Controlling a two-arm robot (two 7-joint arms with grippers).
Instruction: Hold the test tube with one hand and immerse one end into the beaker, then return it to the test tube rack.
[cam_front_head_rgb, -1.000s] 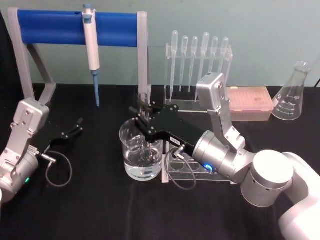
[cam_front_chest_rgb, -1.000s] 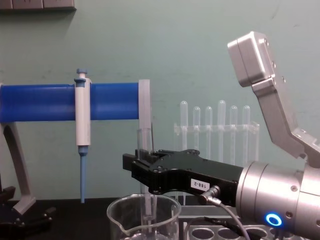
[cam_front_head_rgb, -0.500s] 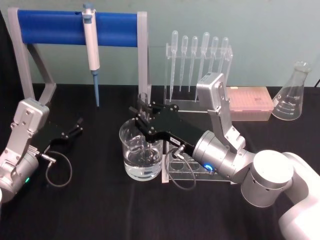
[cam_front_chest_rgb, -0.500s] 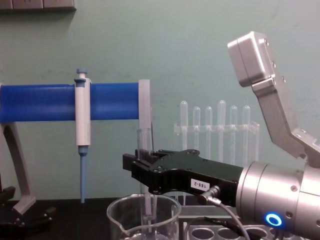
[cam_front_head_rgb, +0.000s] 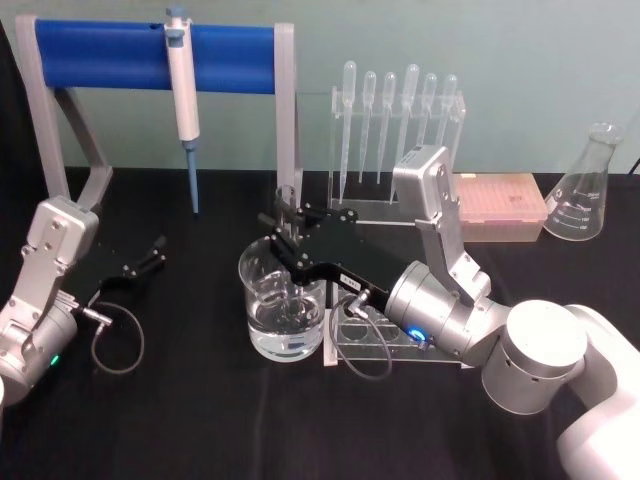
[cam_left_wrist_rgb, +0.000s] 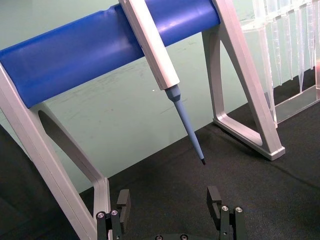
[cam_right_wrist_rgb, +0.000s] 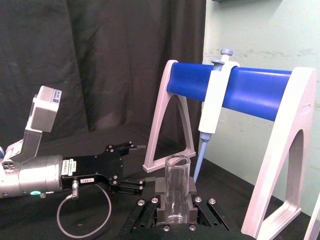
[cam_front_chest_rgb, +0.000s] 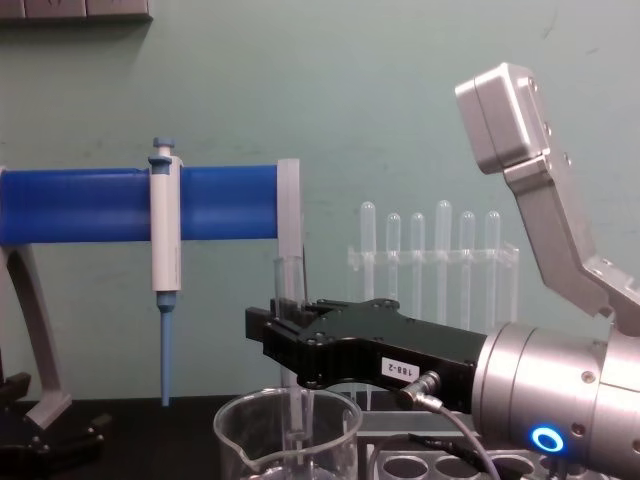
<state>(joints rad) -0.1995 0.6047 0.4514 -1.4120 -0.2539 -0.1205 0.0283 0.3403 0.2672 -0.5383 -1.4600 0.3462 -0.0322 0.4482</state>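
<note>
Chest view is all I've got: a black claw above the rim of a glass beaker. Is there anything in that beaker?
Observer: Yes. Water fills the lower part of the beaker, and the test tube in the right claw runs down toward it.
Operator: Any other glassware around?
Observer: A cone-shaped flask stands at the table's far right.
Operator: And the other claw?
Observer: The left claw is open, with nothing in it, off to the beaker's left.

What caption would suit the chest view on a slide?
Right gripper holds the test tube upright with its lower end in the beaker; left gripper lies idle at left.
</note>
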